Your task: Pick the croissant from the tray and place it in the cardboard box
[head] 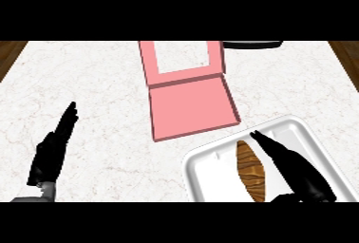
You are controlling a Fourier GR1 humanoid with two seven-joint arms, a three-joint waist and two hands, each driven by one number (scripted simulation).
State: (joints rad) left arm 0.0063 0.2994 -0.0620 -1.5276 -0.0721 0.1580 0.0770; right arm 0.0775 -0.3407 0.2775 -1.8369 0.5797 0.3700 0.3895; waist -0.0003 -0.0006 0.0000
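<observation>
Head view, marble-patterned counter (84, 80). White tray (308, 130) sits at lower right, tilted relative to the counter edges. Croissant (250, 172) lies in the tray, long axis running near to far, brown and striped. Right hand (298, 168) is over the tray just to the right of the croissant, fingers straight and pointing toward the far left; it has hold of nothing, and contact with the croissant cannot be judged. Pink cardboard box (193, 107) lies open on the counter just beyond the tray's far-left corner, lid flap with a window cut-out folded back; nothing inside. Left hand (51, 152) rests at lower left, fingers straight, clear of all objects. A dark object (252, 44) is partly visible at the far edge.
</observation>
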